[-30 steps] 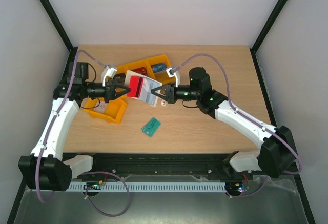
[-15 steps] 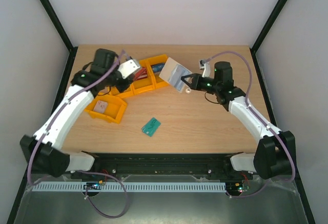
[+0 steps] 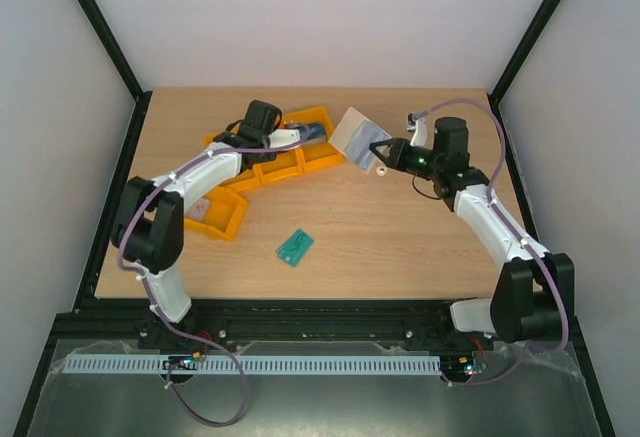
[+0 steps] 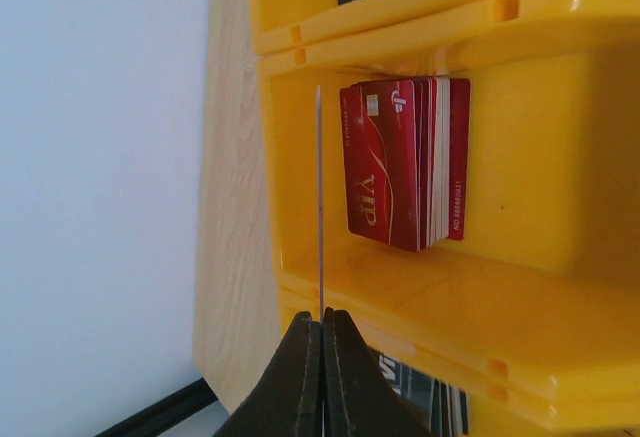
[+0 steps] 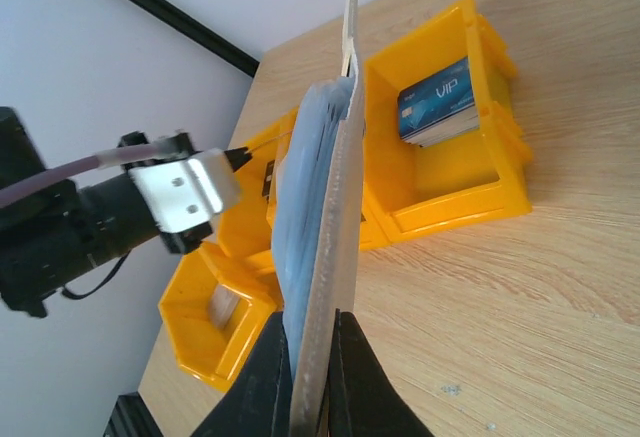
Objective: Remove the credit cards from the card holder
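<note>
Yellow bins (image 3: pixel 232 219) sit upper left of centre in the top view. The left gripper (image 3: pixel 300 135) is over them. The right gripper (image 3: pixel 380 154) holds the beige card holder (image 3: pixel 355 135) up at upper centre, apart from the bins.

Left wrist view: jaws pinched tight on a thin credit card (image 4: pixel 319 207), seen edge-on, over the compartment with a red card stack (image 4: pixel 405 162).

Right wrist view: jaws clamped on the card holder's lower edge, its blue-grey inner face toward frame left.

Step, as I judge it: dropping off a pulled card. Next move calls for lowering, letting go into that compartment, then going to the holder for any remaining cards.
</note>
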Motion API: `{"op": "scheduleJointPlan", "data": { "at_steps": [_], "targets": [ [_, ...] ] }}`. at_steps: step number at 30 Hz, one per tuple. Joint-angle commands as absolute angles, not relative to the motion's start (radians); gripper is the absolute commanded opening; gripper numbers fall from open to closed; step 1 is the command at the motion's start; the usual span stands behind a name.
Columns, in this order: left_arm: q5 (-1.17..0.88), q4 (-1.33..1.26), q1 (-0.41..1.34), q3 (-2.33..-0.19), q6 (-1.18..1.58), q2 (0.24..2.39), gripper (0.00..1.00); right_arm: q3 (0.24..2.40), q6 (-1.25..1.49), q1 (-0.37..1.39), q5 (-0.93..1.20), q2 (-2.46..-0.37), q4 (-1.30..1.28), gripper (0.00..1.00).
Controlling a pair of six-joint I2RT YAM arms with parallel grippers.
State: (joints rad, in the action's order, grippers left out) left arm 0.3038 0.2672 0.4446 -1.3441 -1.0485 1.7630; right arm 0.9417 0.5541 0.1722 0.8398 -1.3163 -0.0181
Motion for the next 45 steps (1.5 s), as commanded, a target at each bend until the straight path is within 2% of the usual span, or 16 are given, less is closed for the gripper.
{"op": "scheduleJointPlan", "data": {
  "at_steps": [1, 10, 26, 31, 45],
  "targets": [
    [0.344, 0.187, 0.427, -1.432, -1.133, 1.855, 0.02, 0.993, 0.548, 0.168, 0.867, -1.335, -0.007, 0.02],
    [0.318, 0.206, 0.414, -1.52, -1.109, 1.992, 0.02, 0.995, 0.545, 0.163, 0.877, -1.336, -0.006, 0.02],
    [0.439, 0.25, 0.402, -1.571, -1.047, 2.102, 0.02, 0.984, 0.54, 0.156, 0.897, -1.327, -0.006, 0.02],
    [0.349, 0.346, 0.379, -1.605, -0.964, 2.067, 0.02, 0.981, 0.538, 0.154, 0.9, -1.334, -0.001, 0.02],
    [0.431, 0.206, 0.38, -1.585, -0.976, 2.126, 0.02, 0.978, 0.545, 0.155, 0.916, -1.342, 0.014, 0.02]
  ]
}}
